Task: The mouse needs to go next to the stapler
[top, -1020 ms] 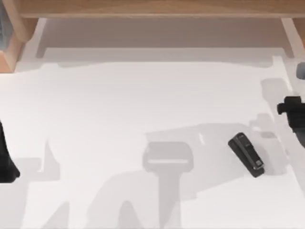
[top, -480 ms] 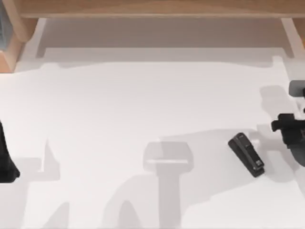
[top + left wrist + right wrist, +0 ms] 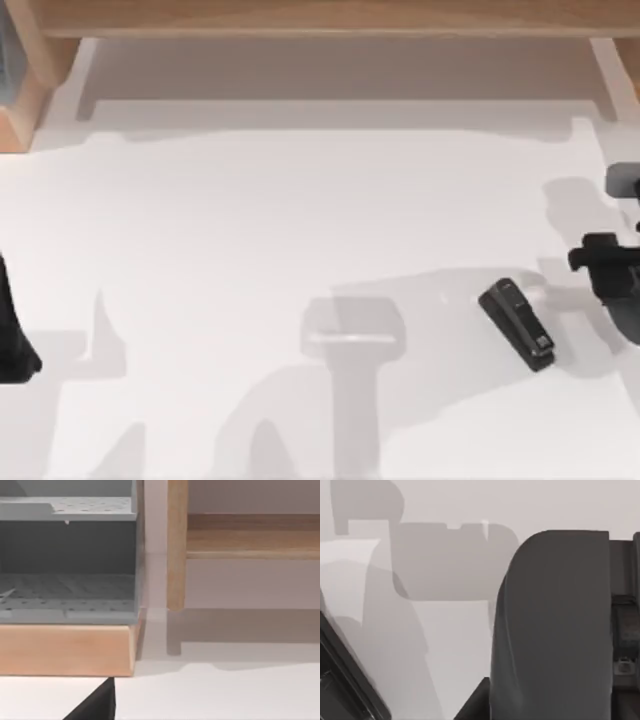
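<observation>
Black and partly cut by the frame, the right gripper [image 3: 605,262] stands at the right edge of the table [image 3: 300,220] in the top view, and I cannot tell from it if the fingers are spread or pressed together. In the right wrist view a big dark grey shape is very close to the camera, above the white surface, and I cannot tell what it is. The stapler [image 3: 517,322] lies just beside this gripper, toward the table's middle, flat on the white top and turned diagonally, with its silvery tip at the end nearer to the bottom of the top view; nothing touches it. The left gripper [image 3: 14,330] is parked at the left edge of the table, well apart from the stapler, and its fingers also cannot be judged. The left wrist view looks at a grey perforated tray unit [image 3: 70,560] that stands on a wooden base [image 3: 65,647]; its visible compartment holds nothing that I can make out. Beside it a wooden shelf [image 3: 250,540] rests on a wooden post [image 3: 176,545].
</observation>
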Available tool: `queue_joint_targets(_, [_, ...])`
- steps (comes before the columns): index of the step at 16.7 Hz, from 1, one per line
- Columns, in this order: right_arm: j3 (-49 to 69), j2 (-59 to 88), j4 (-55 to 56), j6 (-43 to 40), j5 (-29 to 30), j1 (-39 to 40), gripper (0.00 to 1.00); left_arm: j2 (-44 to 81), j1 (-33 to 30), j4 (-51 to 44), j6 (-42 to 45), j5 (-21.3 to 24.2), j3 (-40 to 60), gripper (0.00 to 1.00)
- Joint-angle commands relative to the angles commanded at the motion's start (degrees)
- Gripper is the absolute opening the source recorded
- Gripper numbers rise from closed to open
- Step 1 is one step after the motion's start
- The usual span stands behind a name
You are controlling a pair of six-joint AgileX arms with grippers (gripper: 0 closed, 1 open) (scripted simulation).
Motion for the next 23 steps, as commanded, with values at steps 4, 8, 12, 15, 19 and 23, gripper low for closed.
queue_joint_targets(4, [0.5,-0.2,0.8,0.0,0.1,0.1,0.00,0.0,0.0,0.0,0.0,0.0,0.0,1.00])
queue_joint_targets(8, [0.6,-0.3,1.7,0.0,0.1,0.1,0.00,0.0,0.0,0.0,0.0,0.0,0.0,1.00])
queue_joint_targets(12, [0.1,0.0,2.5,0.0,0.1,0.2,0.00,0.0,0.0,0.0,0.0,0.0,0.0,1.00])
queue_joint_targets(15, [-0.8,0.8,2.9,0.0,0.0,0.2,0.00,0.0,0.0,0.0,0.0,0.0,0.0,1.00])
queue_joint_targets(19, [-2.2,2.1,2.9,0.0,0.0,0.2,0.00,0.0,0.0,0.0,0.0,0.0,0.0,1.00])
queue_joint_targets(23, [-2.2,2.1,2.9,0.0,0.0,0.2,0.08,0.0,0.0,0.0,0.0,0.0,0.0,1.00])
